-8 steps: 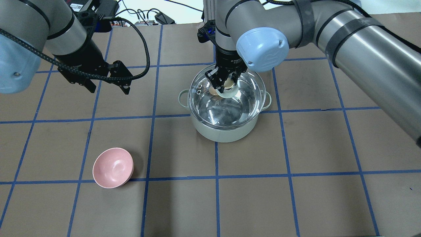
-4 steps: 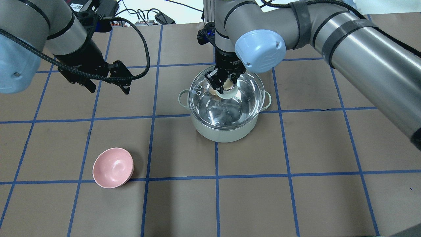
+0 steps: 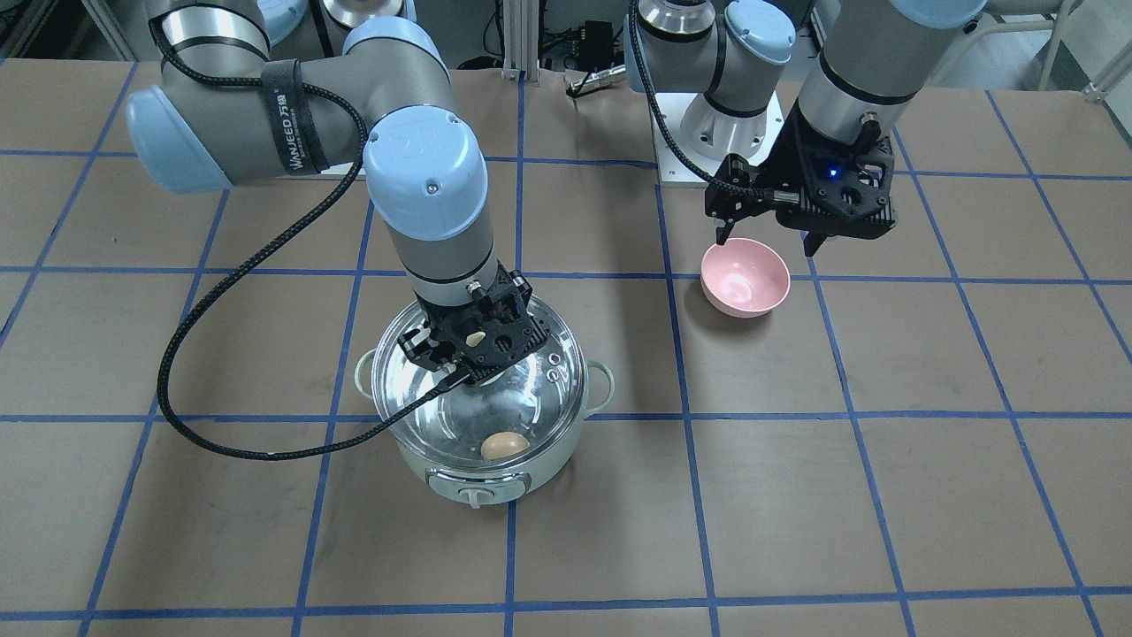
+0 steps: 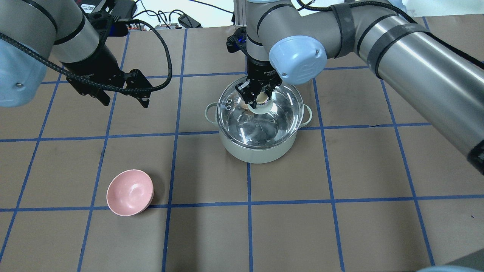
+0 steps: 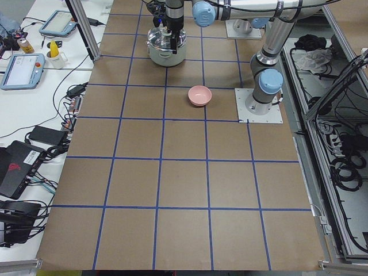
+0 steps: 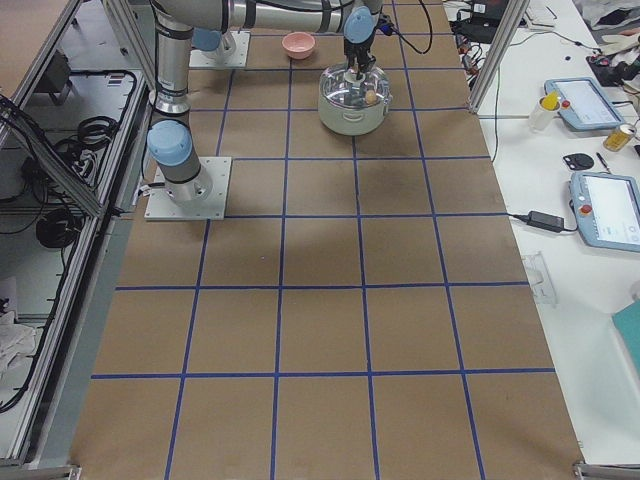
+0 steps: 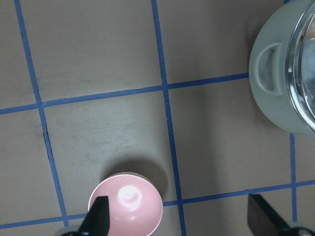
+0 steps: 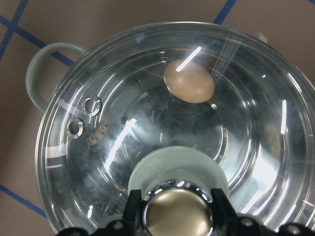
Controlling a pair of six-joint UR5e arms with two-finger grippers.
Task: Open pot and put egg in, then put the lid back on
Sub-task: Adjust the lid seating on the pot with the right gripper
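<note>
The pale mint-green pot stands at mid table and also shows in the front view. The clear glass lid lies over the pot's rim. My right gripper is shut on the lid's beige knob, with one finger on each side of it. The tan egg lies inside the pot, under the glass. My left gripper is open and empty. It hovers above the table to the left of the pot.
A small pink bowl stands on the table near the front left and is empty. One loop handle of the pot shows at the right edge of the left wrist view. Cables and electronics lie along the far table edge.
My right gripper has lowered the lid, so it now sits on the pot's rim. The left arm and the bowl have not moved.
</note>
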